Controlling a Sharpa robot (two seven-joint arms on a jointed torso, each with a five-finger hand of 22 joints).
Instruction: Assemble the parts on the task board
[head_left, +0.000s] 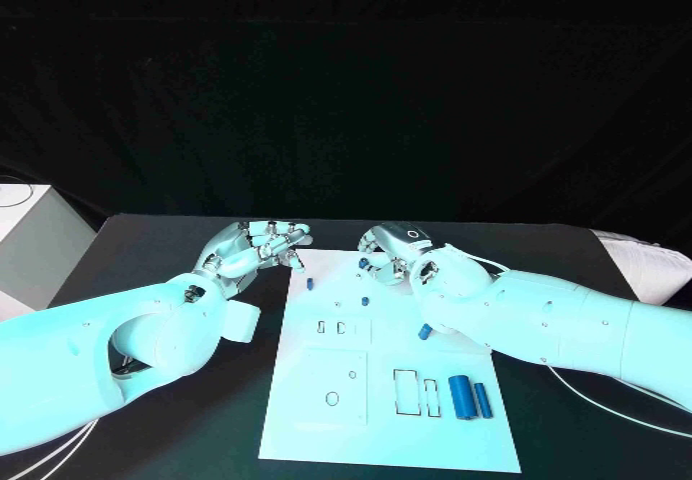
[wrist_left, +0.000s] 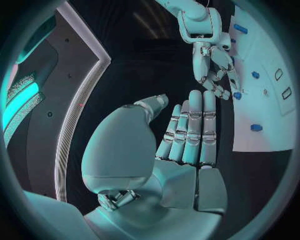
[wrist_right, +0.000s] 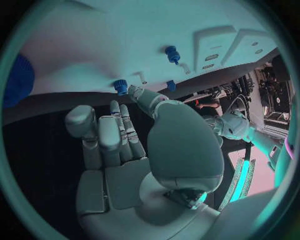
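Nearest you on the board (head_left: 325, 420) lie two blue cylinders (head_left: 470, 397), side by side at its right edge, just right of two rectangular slots (head_left: 418, 391). They sit well apart from both hands. Further up, a small blue part (head_left: 424, 331) shows at the lower edge of your right forearm, partly hidden by it. Beyond that, small blue pegs (head_left: 365, 299) stand near the board's middle and far end, one (head_left: 310, 284) by the left edge. Your right hand (head_left: 392, 254) hangs over the board's far right corner, fingers pointing down and apart; its wrist view shows one fingertip just beside a blue peg (wrist_right: 120, 87), but you cannot tell whether it touches. Nothing is gripped there. Your left hand (head_left: 260, 250) hovers off the board's far left corner over the black table (head_left: 159, 250), fingers straight and close together, thumb apart, holding nothing; the board lies to its right.
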